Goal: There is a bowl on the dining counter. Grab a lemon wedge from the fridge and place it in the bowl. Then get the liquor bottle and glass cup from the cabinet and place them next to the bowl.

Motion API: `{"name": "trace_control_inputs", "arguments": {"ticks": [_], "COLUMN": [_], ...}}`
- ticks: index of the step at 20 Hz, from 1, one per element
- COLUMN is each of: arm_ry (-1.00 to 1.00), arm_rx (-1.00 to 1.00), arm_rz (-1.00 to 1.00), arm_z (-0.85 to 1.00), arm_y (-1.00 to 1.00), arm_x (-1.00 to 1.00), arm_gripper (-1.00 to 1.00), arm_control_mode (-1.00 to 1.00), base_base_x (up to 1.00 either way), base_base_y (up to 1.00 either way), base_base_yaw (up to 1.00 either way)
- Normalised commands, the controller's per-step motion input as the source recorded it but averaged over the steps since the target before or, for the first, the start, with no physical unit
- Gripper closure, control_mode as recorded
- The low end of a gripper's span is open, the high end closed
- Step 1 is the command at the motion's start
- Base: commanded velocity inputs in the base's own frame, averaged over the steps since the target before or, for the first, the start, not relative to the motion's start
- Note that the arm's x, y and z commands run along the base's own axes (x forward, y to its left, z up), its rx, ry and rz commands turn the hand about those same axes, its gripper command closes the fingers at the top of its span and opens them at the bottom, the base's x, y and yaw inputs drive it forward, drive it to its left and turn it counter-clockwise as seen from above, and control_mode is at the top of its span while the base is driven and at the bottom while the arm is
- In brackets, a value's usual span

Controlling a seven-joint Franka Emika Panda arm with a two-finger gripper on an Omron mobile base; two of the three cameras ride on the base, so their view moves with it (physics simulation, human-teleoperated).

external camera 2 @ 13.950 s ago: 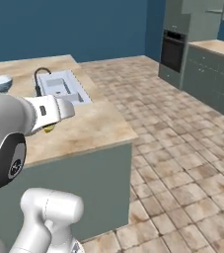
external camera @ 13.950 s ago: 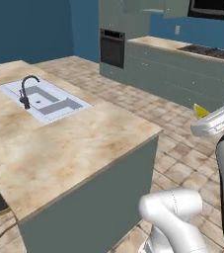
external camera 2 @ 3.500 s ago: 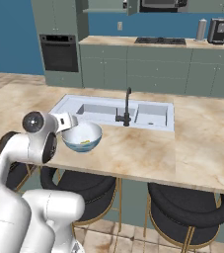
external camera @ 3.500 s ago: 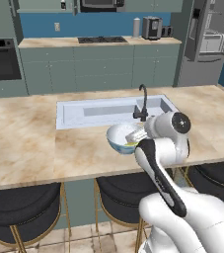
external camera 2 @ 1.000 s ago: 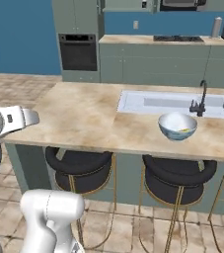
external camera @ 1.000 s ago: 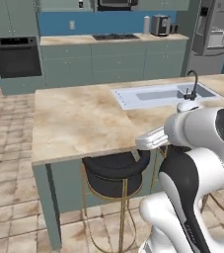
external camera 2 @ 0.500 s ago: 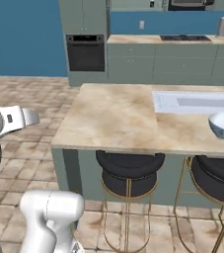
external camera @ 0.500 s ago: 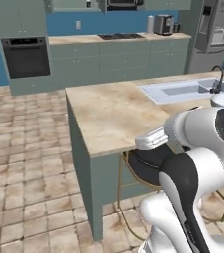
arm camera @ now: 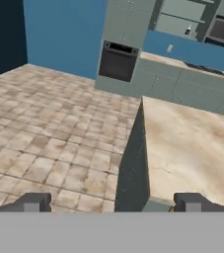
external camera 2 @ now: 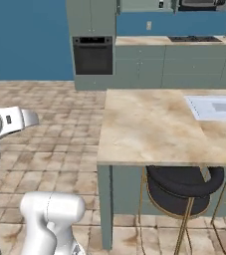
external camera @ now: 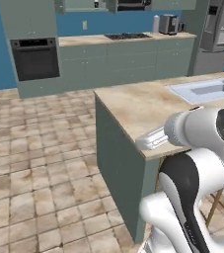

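I am holding my arm folded close in front of my base, the forearm reaching out level at about the height of the dining counter point(external camera: 148, 106), just off its near end. My hand point(arm camera: 112, 201) is standing wide apart and carrying nothing; its two dark fingertips point(arm camera: 32, 202) are rising far from each other at the bottom of the hand view, one over the tiled floor point(arm camera: 49, 128) and the other in front of the counter's corner. I am looking along the hand past the counter's grey-green end panel and down its long beige marbled top.

The right base view is showing a black round stool point(external camera 2: 184, 185) on thin gold legs tucked under the counter's near edge, and the white inset sink point(external camera 2: 218, 107) at the right. The left base view is showing the fridge point(external camera: 217, 34), grey steel with a dark panel, at the far right. Near it, small appliances are sitting on the back worktop.

Farther off, a black built-in oven point(external camera 2: 92, 55) is sitting in a tall grey-green unit, with a run of grey-green drawer units and a black hob point(external camera: 128, 36) beside it. Wall cabinets point(arm camera: 182, 20) are hanging above against a deep blue wall.
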Motion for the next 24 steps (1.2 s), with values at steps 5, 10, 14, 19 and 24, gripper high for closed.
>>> {"name": "trace_control_inputs", "arguments": {"ticks": [5,10,14,19,24], "arm_ry": [0.00,0.00,0.00,0.00,0.00], "arm_rx": [0.00,0.00,0.00,0.00,0.00], "arm_rz": [0.00,0.00,0.00,0.00,0.00], "arm_z": [0.00,0.00,0.00,0.00,0.00], "arm_y": [0.00,0.00,0.00,0.00,0.00], "arm_x": [0.00,0.00,0.00,0.00,0.00], "arm_gripper": [-1.00,-1.00,-1.00,-1.00,-1.00], "arm_control_mode": [1.00,1.00,1.00,1.00,1.00], "base_base_x": [0.96,1.00,1.00,1.00,1.00], "base_base_y": [1.00,0.97,0.86,0.71,0.69], "base_base_yaw": [-0.14,-0.22,-0.34,-0.44,-0.45]}}
